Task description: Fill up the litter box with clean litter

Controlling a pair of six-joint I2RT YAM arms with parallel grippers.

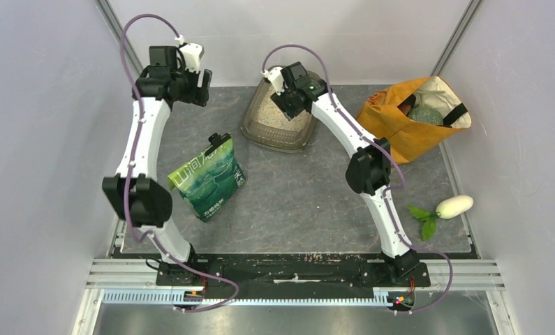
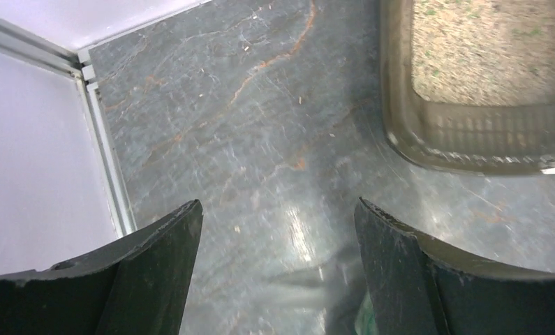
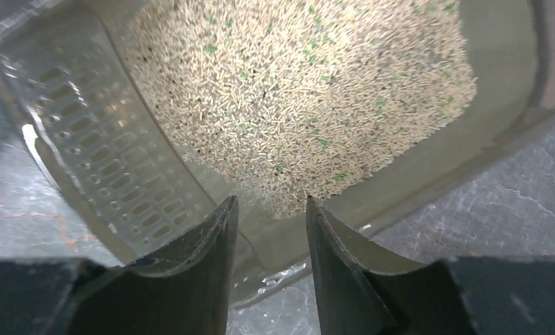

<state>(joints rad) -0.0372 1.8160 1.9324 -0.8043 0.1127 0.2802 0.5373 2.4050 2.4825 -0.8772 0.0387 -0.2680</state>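
Observation:
The litter box point(image 1: 255, 132), a dark translucent tray, sits at the back middle of the table. Pale clean litter point(image 1: 278, 117) with green specks lies inside it. My right gripper point(image 1: 285, 103) hovers over the box, open and empty. In the right wrist view its jaws point(image 3: 271, 202) stand a little apart above the box's rim point(image 3: 100, 153), with the litter point(image 3: 295, 91) beyond. My left gripper point(image 1: 203, 87) is open and empty at the back left, above bare table point(image 2: 278, 209). The box point(image 2: 470, 143) and litter point(image 2: 491, 49) show at its upper right.
A glossy green pouch point(image 1: 208, 178) stands left of centre, near the left arm. An orange cloth bag point(image 1: 407, 125) sits at the back right. A white vegetable point(image 1: 454, 206) with green leaves point(image 1: 424, 218) lies at the right edge. Walls enclose the sides and back.

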